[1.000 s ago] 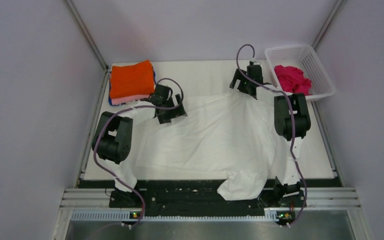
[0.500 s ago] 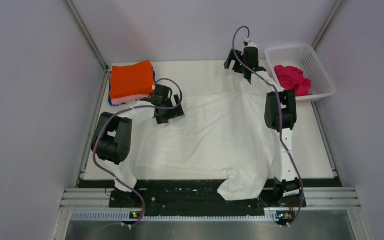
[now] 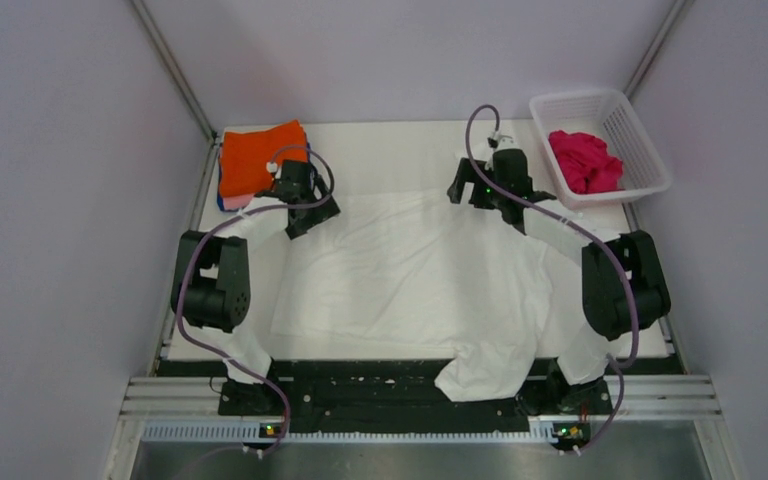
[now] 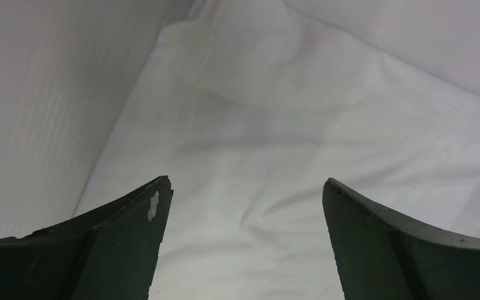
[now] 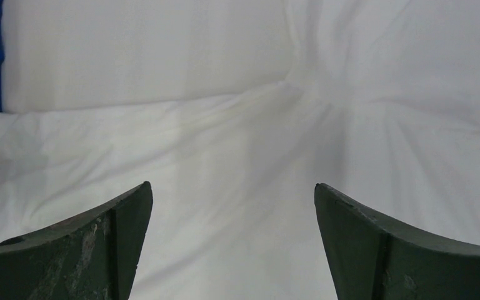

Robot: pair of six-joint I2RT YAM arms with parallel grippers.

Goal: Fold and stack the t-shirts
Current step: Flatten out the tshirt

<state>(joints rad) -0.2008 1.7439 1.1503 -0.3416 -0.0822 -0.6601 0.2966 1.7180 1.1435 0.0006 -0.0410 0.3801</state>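
On the bench [image 3: 400, 150] the white t-shirt [image 3: 420, 270] lies spread out, one fold hanging off at 6 o'clock, its far edge running 9 to 3 beneath both wide-spread, empty claws, left claw [image 4: 245, 181] at 10 o'clock, right claw [image 5: 232, 185] at 1, equally near.

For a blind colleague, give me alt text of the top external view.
A white t-shirt lies spread out, the left end effector and right end effector at its far corners. Folded orange shirt stack far left; magenta shirt in a white basket far right.
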